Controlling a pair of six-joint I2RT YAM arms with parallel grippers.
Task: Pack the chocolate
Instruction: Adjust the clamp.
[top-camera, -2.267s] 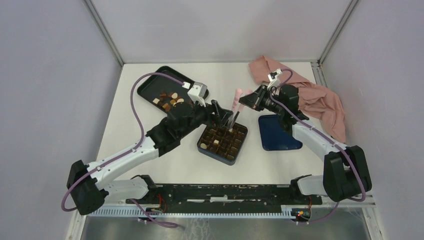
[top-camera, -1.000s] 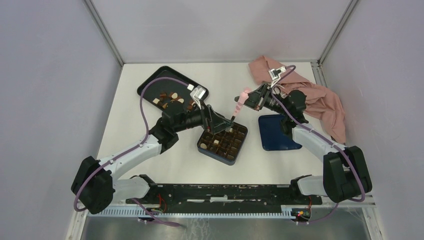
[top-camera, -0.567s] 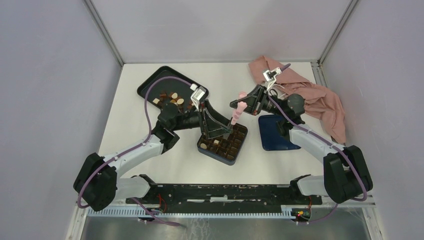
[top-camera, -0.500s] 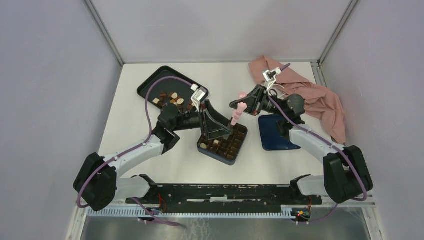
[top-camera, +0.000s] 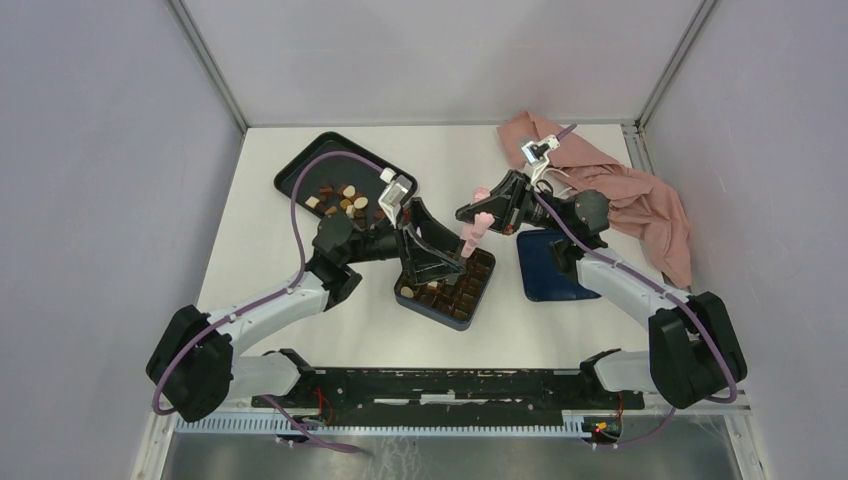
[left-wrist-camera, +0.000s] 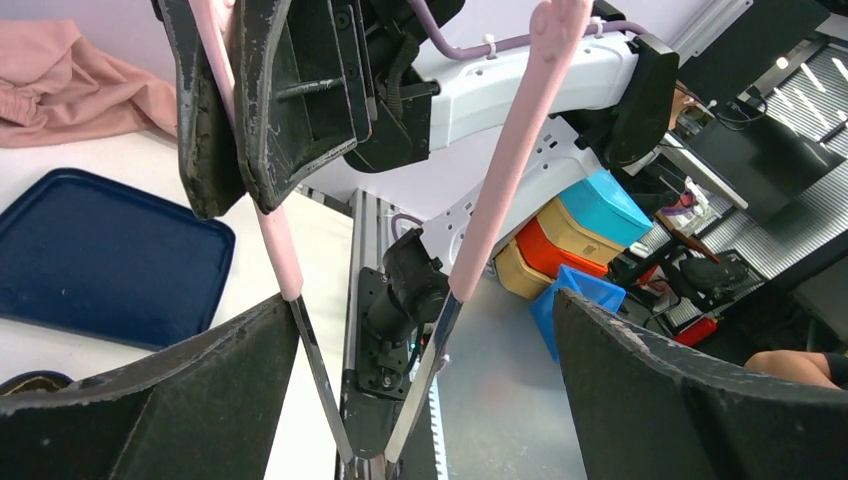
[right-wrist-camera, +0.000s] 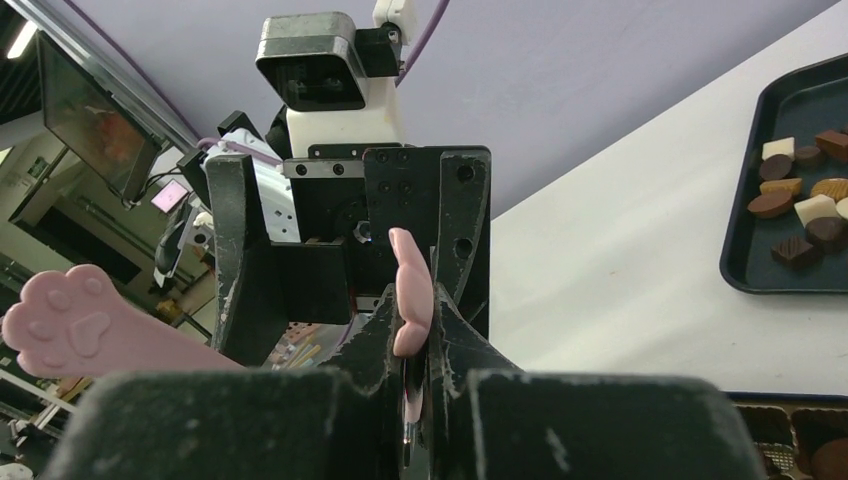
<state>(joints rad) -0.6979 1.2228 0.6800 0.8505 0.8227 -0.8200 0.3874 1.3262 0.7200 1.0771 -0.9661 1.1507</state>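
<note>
- My left gripper (top-camera: 432, 248) hangs over the dark blue square gridded box (top-camera: 455, 318), its fingers spread wide and grasping nothing.
- My right gripper (top-camera: 492, 212) is clenched on the pink paw-handled tweezers (top-camera: 470, 230), whose metal tips reach down between the left fingers.
- The small brown and cream chocolate pieces (top-camera: 343, 198) lie partly in the black rectangular tray (top-camera: 300, 165) and partly in the box's compartments.
- A flat dark blue panel (top-camera: 555, 272) lies just right of the box.
</note>
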